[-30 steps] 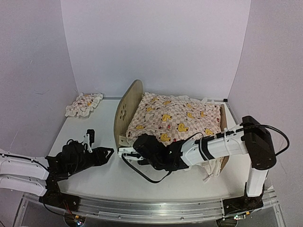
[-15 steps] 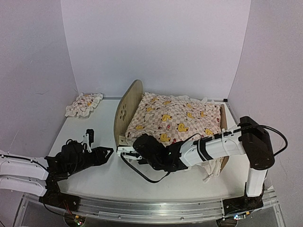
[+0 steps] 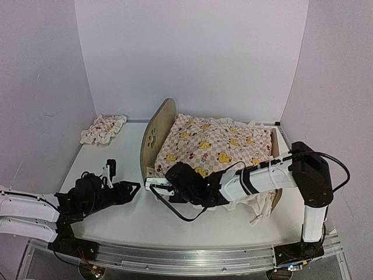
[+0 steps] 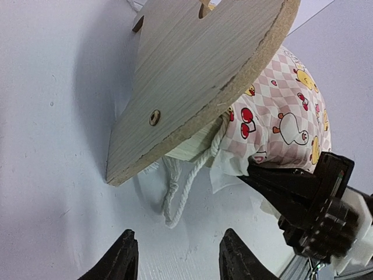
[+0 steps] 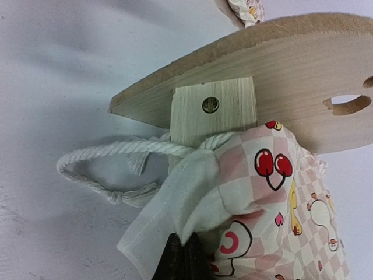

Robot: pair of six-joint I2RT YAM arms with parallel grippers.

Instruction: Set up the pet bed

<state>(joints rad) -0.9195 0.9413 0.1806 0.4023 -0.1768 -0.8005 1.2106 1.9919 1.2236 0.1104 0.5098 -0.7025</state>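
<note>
- Slip risk: the right gripper is closed on the corner hem of the cover. The bite looks thin, at the fabric edge only, so a hard pull may strip the hem out of the jaws.
- Snag risk: the cord lies looped on the table, just beside the pinched corner. Dragging the corner may catch the loop or bunch it under the frame.
- Shift risk: the pet bed looks light. If the cover hangs up on the frame, a pull may skid or tip the bed.
- No brace: the left gripper has its fingers apart w/ nothing between, and no contact w/ the bed.
- Pos.: the bed stands mid-table, headboard at its left end, cover draped over the base.
- Ref. grippers: the right one sits at the bed's near-left corner, below the headboard's lower end. The left one is low over the table, left of the headboard, near but apart.
</note>
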